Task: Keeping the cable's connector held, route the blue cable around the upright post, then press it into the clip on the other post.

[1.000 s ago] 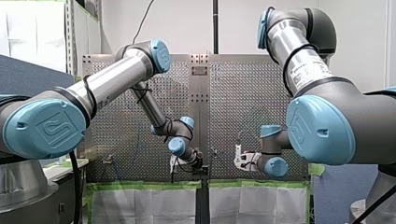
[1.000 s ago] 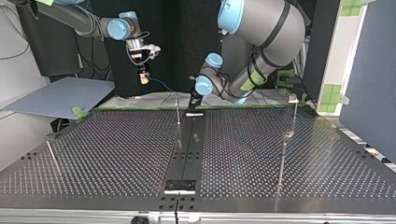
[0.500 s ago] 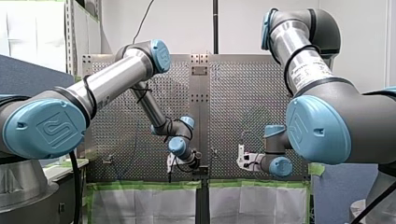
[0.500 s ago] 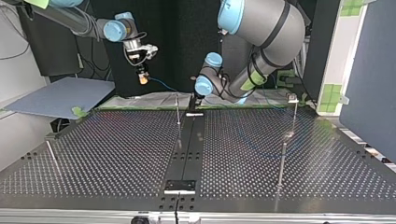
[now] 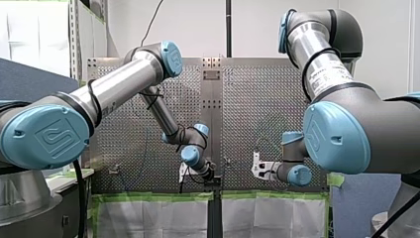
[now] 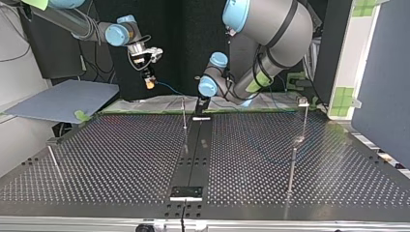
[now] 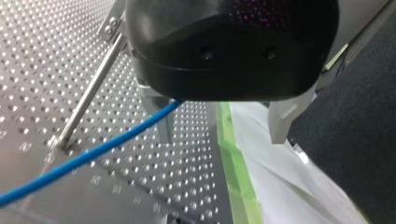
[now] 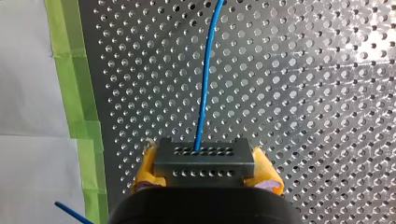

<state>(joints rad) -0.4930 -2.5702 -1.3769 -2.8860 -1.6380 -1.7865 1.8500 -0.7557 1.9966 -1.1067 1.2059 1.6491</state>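
In the right wrist view my right gripper (image 8: 204,163) is shut, its yellow pads (image 8: 145,163) on the black connector (image 8: 203,156). The blue cable (image 8: 205,79) runs from it ahead over the perforated table. The top view has this gripper (image 6: 150,83) high at the back left, the cable (image 6: 167,87) trailing toward my left gripper (image 6: 200,103). My left gripper (image 7: 222,137) stands open, and the cable (image 7: 93,154) passes close by one metal finger (image 7: 163,123). Beyond it stands a thin post (image 7: 86,100) with a clip (image 7: 112,23).
Thin upright posts stand on the table in the top view: one at the back middle (image 6: 184,113), a clip-topped one at the right (image 6: 304,113), another nearer (image 6: 291,169), one at the left (image 6: 53,162). Green tape (image 7: 236,163) edges the table.
My right gripper has shifted slightly to the top view's right and a little lower with the connector. My left gripper has dipped a little toward the table's back edge.
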